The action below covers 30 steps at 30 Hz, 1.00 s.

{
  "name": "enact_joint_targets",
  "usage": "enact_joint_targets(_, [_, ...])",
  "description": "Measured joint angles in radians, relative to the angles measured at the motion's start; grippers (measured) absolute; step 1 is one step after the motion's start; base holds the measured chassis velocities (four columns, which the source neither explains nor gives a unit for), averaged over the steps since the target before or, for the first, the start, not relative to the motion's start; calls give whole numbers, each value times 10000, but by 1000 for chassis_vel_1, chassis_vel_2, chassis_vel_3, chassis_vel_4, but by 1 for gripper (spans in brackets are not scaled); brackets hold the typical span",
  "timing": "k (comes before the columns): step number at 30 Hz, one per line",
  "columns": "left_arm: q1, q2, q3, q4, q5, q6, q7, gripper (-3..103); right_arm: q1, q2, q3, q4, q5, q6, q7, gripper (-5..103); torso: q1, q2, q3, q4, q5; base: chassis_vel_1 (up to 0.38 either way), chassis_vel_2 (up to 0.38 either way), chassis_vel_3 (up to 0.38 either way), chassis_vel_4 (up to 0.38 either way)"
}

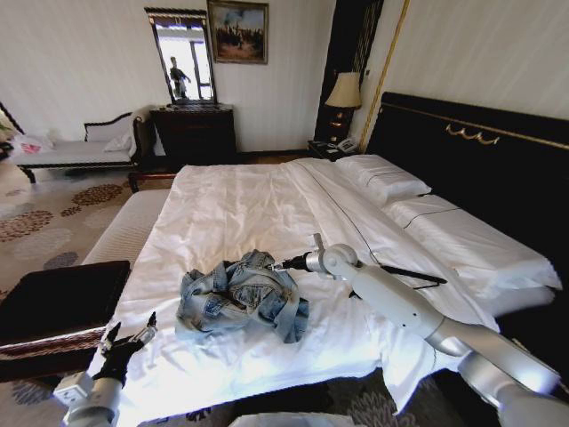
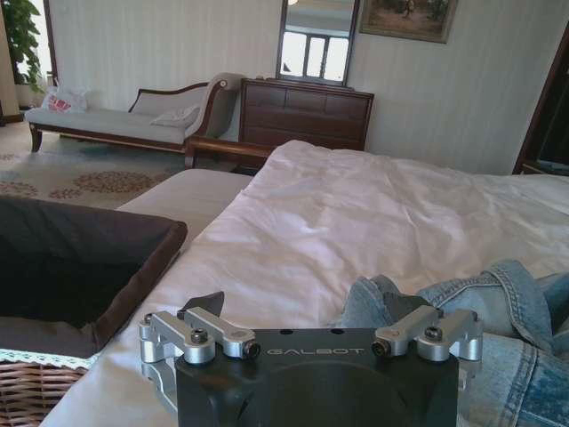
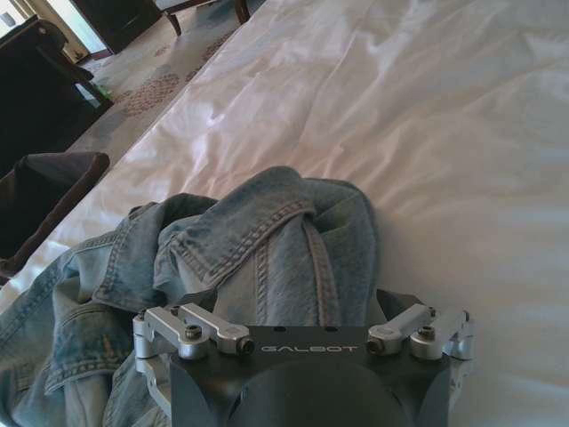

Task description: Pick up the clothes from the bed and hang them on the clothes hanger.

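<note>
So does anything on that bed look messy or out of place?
Yes: the denim jacket lies crumpled in a heap near the foot of the bed, on otherwise smooth white sheets. The right gripper is at its edge, and the left gripper hovers by the bed's corner.

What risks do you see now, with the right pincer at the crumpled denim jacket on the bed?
1. The denim jacket lies bunched, so the right pincer may catch only one fold and lift it unevenly.
2. It might also pinch the white sheet beneath.
3. The black hanger lies beside the right arm; a sweep may knock it.
</note>
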Motion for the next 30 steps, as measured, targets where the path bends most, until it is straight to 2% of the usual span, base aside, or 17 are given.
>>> enact_joint_targets(1, [-13,16,0,23,-14,1,-1,100,-45,7,18,27,87,1,17,100,0,0,0,0,2,0,0,0,0])
enact_joint_targets(4, [-74,40,39,88,-76,59,-16,100,-90,-6,80,106,227,5,43,85,0,0,0,2,0,0,0,0,0])
enact_joint_targets(7, [-139,82,77,165,-202,146,-36,100,-124,-30,81,156,232,6,43,79,0,0,0,2,0,0,0,0,0])
enact_joint_targets(10, [-317,212,110,352,-529,318,-108,100,-222,-13,154,187,275,9,44,63,0,0,0,1,1,0,0,0,0])
enact_joint_targets(13, [-476,333,134,460,-746,449,-182,100,-235,-13,178,191,295,10,51,57,0,0,0,2,1,0,0,0,0])
enact_joint_targets(15, [-697,475,200,563,-865,574,-250,100,-244,-30,210,208,326,11,67,47,0,0,0,2,0,0,0,0,0])
enact_joint_targets(16, [-697,475,200,563,-865,574,-250,100,-244,-30,210,208,326,11,67,47,0,0,0,2,0,0,0,0,0])
enact_joint_targets(18, [-970,653,300,645,-1011,689,-324,100,-268,-48,275,245,354,11,104,36,0,0,1,2,0,0,0,0,0])
enact_joint_targets(19, [-1116,753,365,679,-1127,755,-363,100,-296,-56,307,261,356,11,115,36,0,0,1,2,0,0,0,0,0])
enact_joint_targets(20, [-1294,882,457,720,-1298,843,-416,100,-341,-60,344,285,357,11,126,25,0,0,0,1,1,0,0,0,0])
enact_joint_targets(21, [-1294,882,457,720,-1298,843,-416,100,-341,-60,344,285,357,11,126,25,0,0,0,1,1,0,0,0,0])
enact_joint_targets(22, [-1469,993,543,779,-1474,926,-483,100,-371,-67,365,308,357,11,136,25,0,0,1,2,1,0,0,0,0])
enact_joint_targets(23, [-1673,1104,645,856,-1692,1009,-547,102,-395,-74,382,334,358,11,145,20,0,0,1,2,2,0,0,0,0])
enact_joint_targets(25, [-2176,1300,881,1116,-2426,1280,-755,100,-428,-102,403,400,358,11,155,9,0,0,1,2,0,0,0,0,0])
enact_joint_targets(26, [-2176,1300,881,1116,-2426,1280,-755,100,-428,-102,403,400,358,11,155,9,0,0,1,2,0,0,0,0,0])
enact_joint_targets(27, [-2520,1389,1022,1331,-2866,1444,-921,99,-446,-111,423,444,358,11,157,4,0,0,1,0,0,0,0,0,0])
enact_joint_targets(30, [-3273,1553,1403,1770,-3505,1711,-1075,98,-507,-129,554,600,407,11,204,2,1,0,1,-1,0,0,0,0,0])
